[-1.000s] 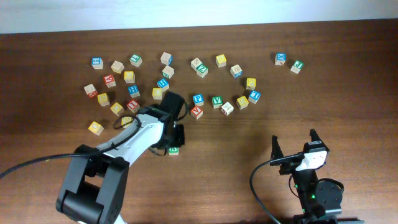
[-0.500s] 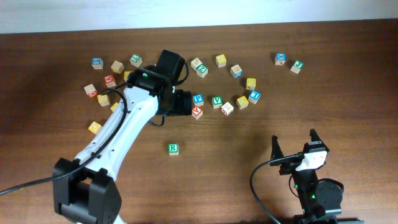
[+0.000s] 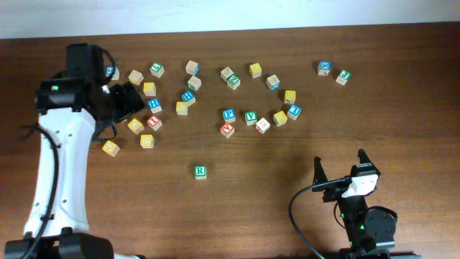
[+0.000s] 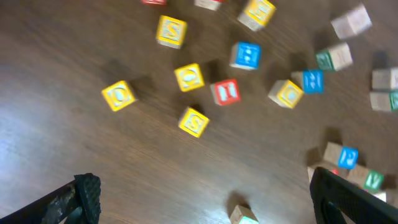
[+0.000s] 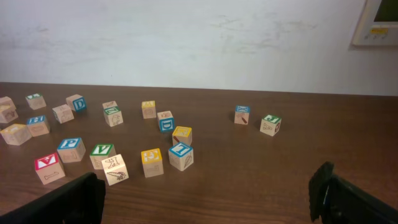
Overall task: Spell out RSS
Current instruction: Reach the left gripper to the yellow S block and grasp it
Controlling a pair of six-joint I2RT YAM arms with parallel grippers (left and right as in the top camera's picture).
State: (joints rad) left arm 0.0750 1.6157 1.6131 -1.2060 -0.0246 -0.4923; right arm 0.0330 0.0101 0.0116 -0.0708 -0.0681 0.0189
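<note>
A green R block (image 3: 200,171) lies alone on the brown table, apart from the other blocks, and shows at the bottom edge of the left wrist view (image 4: 242,216). My left gripper (image 3: 128,101) hovers open and empty over the left cluster of letter blocks; in its wrist view (image 4: 205,193) a yellow block that looks like an S (image 4: 194,121) lies ahead of the jaws. That yellow block (image 3: 146,140) sits below the cluster in the overhead view. My right gripper (image 3: 339,167) stands open and empty at the front right (image 5: 208,186).
Several letter blocks are scattered across the back of the table: a left cluster with a red block (image 3: 153,121), a middle group around a green V block (image 3: 251,116), and two blocks at the back right (image 3: 325,67). The table's far edge meets a white wall (image 5: 186,37).
My left gripper opened and let go of the R block at the middle front. The left arm then swung back and to the left, over the left cluster. The right arm has not moved.
</note>
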